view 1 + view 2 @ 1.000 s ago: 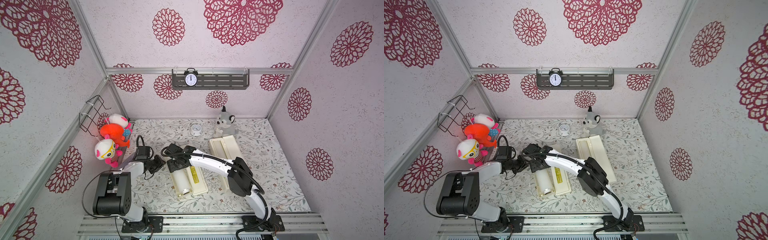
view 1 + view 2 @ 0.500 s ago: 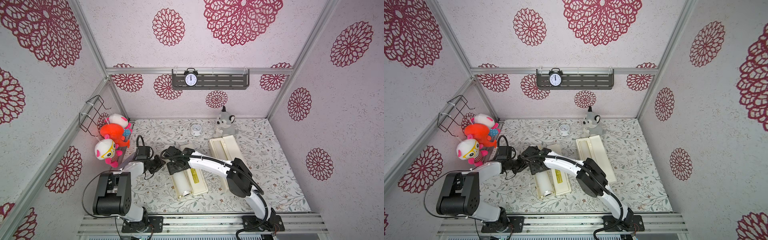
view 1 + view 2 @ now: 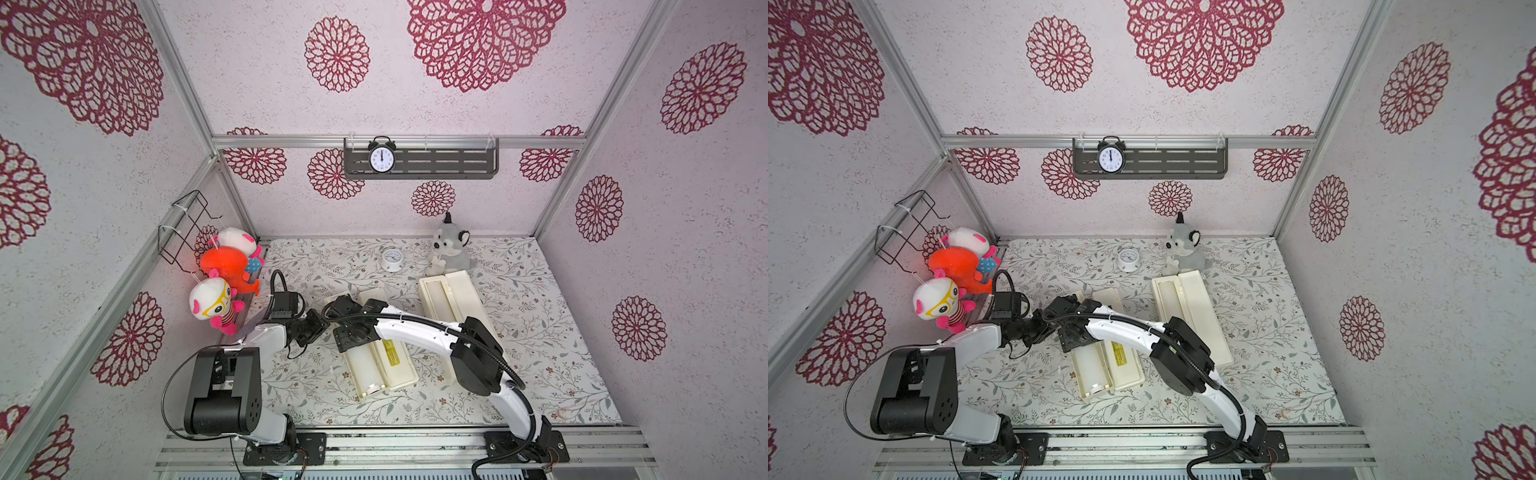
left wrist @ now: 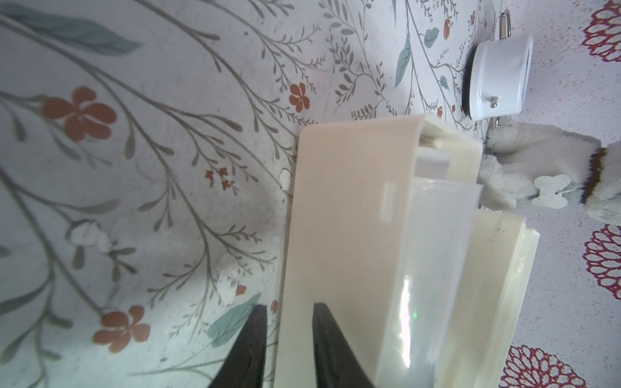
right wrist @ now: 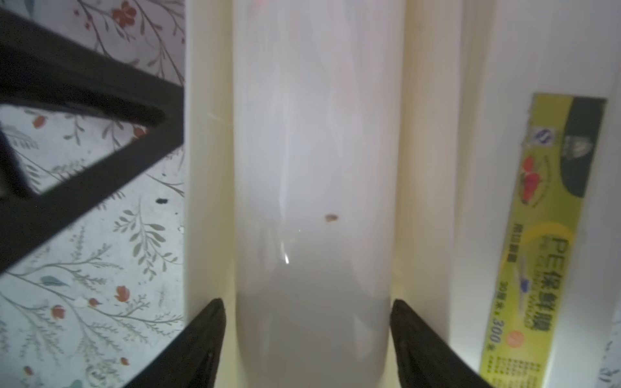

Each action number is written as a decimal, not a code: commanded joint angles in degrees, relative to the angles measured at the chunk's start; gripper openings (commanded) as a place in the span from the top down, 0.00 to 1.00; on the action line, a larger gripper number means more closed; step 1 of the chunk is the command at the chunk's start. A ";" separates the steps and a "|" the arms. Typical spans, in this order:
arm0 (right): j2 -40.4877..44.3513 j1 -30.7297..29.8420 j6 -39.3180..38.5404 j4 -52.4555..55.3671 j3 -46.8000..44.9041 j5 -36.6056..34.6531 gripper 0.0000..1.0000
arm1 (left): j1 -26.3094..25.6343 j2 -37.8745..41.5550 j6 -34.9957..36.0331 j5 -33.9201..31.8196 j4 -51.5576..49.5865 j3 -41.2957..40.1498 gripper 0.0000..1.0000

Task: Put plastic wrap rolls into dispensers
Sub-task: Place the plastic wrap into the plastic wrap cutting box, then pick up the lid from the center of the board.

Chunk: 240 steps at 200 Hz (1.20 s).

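Change since a second earlier: right gripper (image 5: 307, 331) had sunk a little over the near dispenser (image 3: 399, 361), and its jaws had spread wider; nothing else on the table had shifted.
Right arm pose: reached from its base at the front rail across the table toward the left side, forearm low and nearly level, wrist bent down over the far half of the near dispenser (seen in both top views).
Right gripper state: jaws stood wide apart, one fingertip (image 5: 205, 322) on each side of the roll (image 5: 316, 188), a sliver of gap visible at both; it gripped nothing.
Roll position: lay lengthwise in the open trough of the near dispenser, lid with yellow-green label (image 5: 544, 235) folded flat beside it.
Left arm pose: upper link folded back at the front left, forearm stretched toward the far end of the same box.
Left gripper state: left gripper (image 4: 289, 339) stood part open beside the dispenser's outer side wall, both fingers outside.
Second dispenser (image 3: 451, 299): lay open, apart to the right, partly under the right arm; a pale roll seemed to lie in its trough (not certain).
Surroundings: small white clock (image 3: 392, 260) and grey plush (image 3: 449, 249) stood near the back wall.
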State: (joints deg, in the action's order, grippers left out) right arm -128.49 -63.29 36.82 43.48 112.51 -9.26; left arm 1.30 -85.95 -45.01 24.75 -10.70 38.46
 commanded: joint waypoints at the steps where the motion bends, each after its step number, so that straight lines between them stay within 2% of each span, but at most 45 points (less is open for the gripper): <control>1: 7.55 -0.27 -1.21 -0.47 2.23 -3.50 0.14 | 0.37 0.75 0.72 -0.40 0.00 -0.06 0.72; 26: 10.44 0.22 -2.42 -0.68 0.40 -5.17 0.12 | 0.37 0.62 0.72 -0.15 -0.18 0.45 0.72; 75: 16.99 5.19 -5.75 -3.30 -11.72 -6.74 0.10 | 0.22 1.40 1.95 1.02 -1.00 0.85 0.70; 114: 16.01 7.95 -9.62 -2.88 -16.39 -7.35 0.02 | -1.27 -0.11 1.73 1.62 -0.43 1.36 0.72; 157: 14.75 10.37 -10.75 -7.45 -21.12 -3.31 0.02 | -2.10 -2.43 0.90 1.04 0.11 2.56 0.73; 199: 11.43 10.96 -11.39 -9.97 -21.10 0.76 0.02 | -2.68 -3.92 0.81 0.74 -0.43 5.03 0.73; 240: 8.90 11.32 -11.37 -9.05 -20.38 -1.97 0.02 | -3.78 -5.32 1.03 0.39 -1.25 7.25 0.73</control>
State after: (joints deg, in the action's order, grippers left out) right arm -119.20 -52.60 26.55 34.06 91.15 -9.87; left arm -1.48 -90.56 -44.07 24.69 -12.03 44.34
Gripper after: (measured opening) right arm 0.985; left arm 0.270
